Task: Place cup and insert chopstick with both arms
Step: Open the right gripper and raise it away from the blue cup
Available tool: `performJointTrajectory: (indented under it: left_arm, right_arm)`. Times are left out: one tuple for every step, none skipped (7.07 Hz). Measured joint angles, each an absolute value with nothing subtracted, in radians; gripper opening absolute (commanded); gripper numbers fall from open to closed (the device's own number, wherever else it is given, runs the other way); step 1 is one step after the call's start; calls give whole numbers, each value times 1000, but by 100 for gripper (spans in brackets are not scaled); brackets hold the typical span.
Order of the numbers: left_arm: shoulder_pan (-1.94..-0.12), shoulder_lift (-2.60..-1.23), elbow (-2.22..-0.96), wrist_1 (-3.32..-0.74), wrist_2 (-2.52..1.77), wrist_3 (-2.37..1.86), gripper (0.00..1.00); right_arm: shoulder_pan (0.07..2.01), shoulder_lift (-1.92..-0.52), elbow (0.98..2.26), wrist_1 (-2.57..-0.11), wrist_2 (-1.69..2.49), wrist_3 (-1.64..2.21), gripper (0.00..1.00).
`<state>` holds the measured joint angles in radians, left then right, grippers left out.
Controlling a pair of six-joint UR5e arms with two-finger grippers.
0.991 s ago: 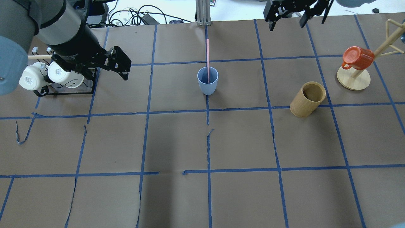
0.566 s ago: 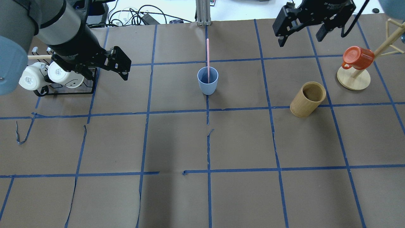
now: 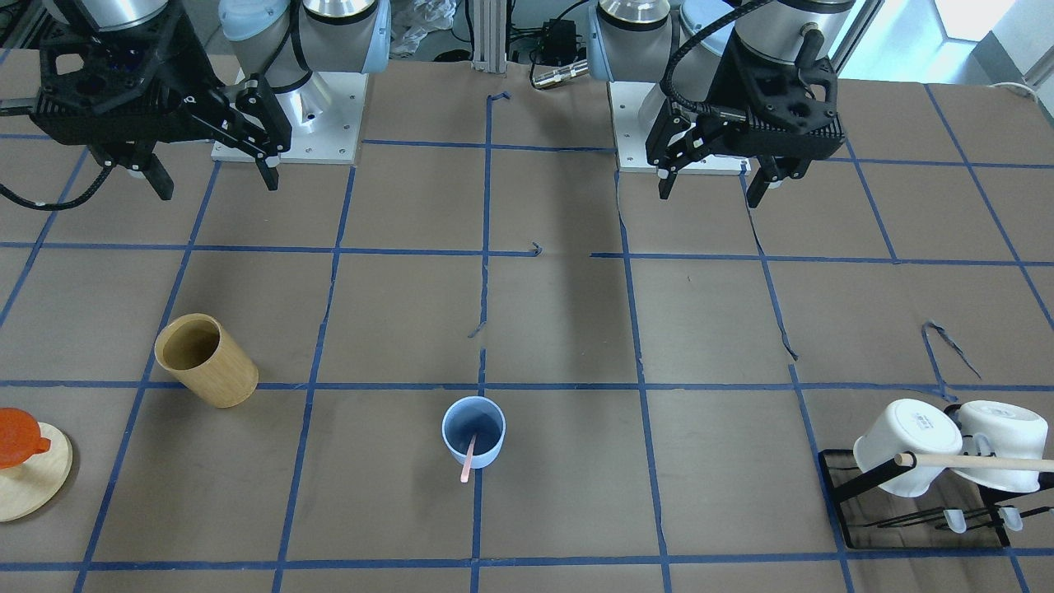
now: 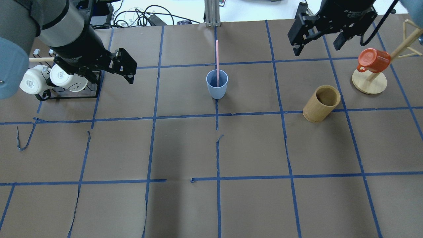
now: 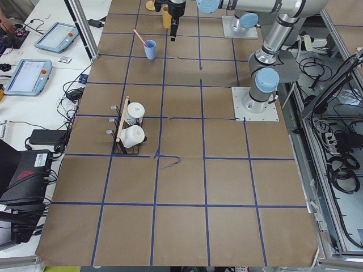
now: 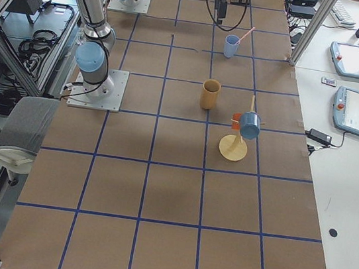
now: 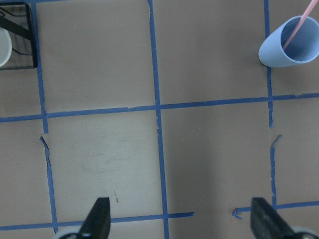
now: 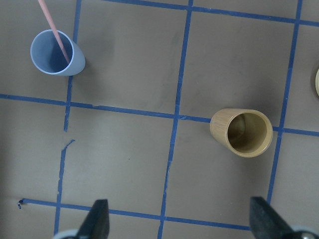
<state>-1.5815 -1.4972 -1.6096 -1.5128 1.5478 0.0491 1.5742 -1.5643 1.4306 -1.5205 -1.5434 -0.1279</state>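
The light-blue cup [image 4: 217, 85] stands upright near the table's far middle, with one pale-pink chopstick [image 4: 217, 59] leaning inside it. Both also show in the front view: the cup [image 3: 473, 432] and the chopstick [image 3: 467, 466]. My left gripper [image 4: 132, 74] is open and empty, well left of the cup, beside the mug rack. Its wrist view shows the cup [image 7: 289, 45] at the upper right. My right gripper [image 4: 317, 49] is open and empty, high over the far right. Its wrist view shows the cup [image 8: 56, 52] at the upper left.
A tan wooden holder [image 4: 322, 103] stands right of the cup. An orange mug [image 4: 373, 60] hangs on a wooden mug tree [image 4: 369, 82] at the far right. Two white mugs [image 4: 49, 79] hang on a black rack [image 4: 67, 96] at the far left.
My right gripper has moved from the table's far edge towards the near side and to the right. The left gripper, cup and chopstick have not moved.
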Motion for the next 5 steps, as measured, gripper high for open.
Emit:
performJointTrajectory:
  left_arm:
    - [-1582, -1497, -1609, -1514, 1548, 49, 100]
    - [-1582, -1497, -1609, -1514, 1548, 49, 100]
    - [-1582, -1497, -1609, -1514, 1548, 49, 100]
    - [-1582, -1497, -1609, -1514, 1548, 49, 100]
    - [-1582, -1497, -1609, -1514, 1549, 49, 100]
  right_arm:
    - [1577, -1564, 1429, -1521, -1544, -127, 100]
    - [1578, -1564, 1427, -1521, -1550, -126, 100]
    - [1579, -1566, 1428, -1520, -1553, -125, 100]
    - [1579, -1567, 1428, -1520, -1552, -125, 100]
    - [1580, -1567, 1429, -1521, -1548, -124, 100]
